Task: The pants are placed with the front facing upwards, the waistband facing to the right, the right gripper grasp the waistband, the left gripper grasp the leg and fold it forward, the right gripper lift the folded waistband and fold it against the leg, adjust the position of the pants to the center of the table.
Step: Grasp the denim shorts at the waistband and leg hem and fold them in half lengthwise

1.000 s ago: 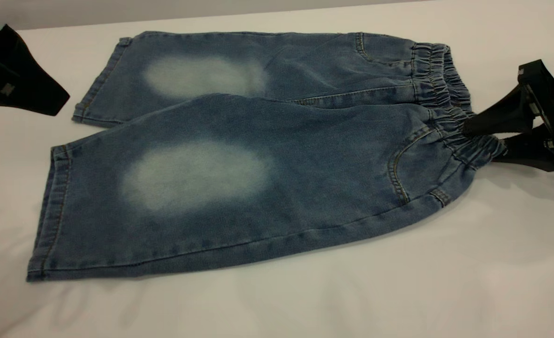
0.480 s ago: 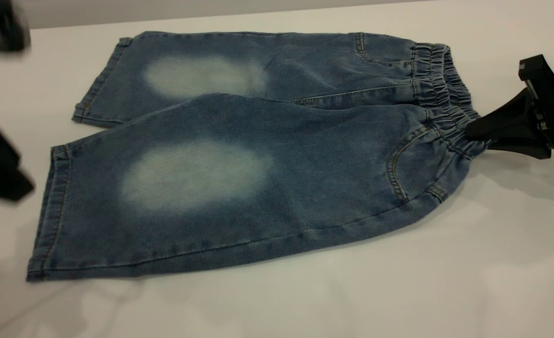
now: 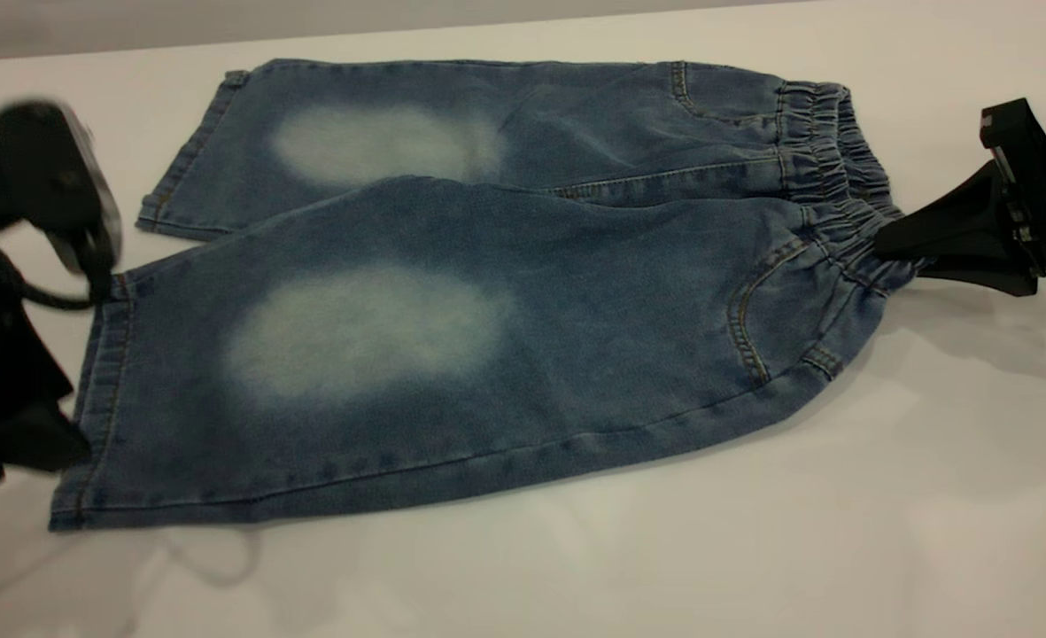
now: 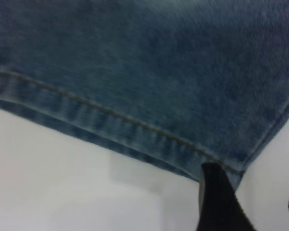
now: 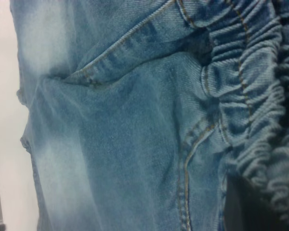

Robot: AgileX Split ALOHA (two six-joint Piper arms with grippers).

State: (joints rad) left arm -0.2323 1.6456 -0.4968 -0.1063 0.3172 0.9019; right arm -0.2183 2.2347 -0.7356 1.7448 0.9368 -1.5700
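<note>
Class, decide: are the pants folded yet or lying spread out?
Spread out. The pants lie flat on the table, both legs side by side, neither doubled over.

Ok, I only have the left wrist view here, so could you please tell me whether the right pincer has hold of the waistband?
Observer: Yes. In the exterior view the right pincer is shut on the waistband, at its near end beside the front pocket seam.
Operator: Thank you. Are the pants lying flat?
Observer: Mostly. The pants lie on the table with the near leg overlapping the far one, and the cloth is bunched where it is gripped.
Operator: And which leg's hem is my left pincer at?
Observer: The near leg's. The left pincer is open at the hem end, opposite the waistband.
</note>
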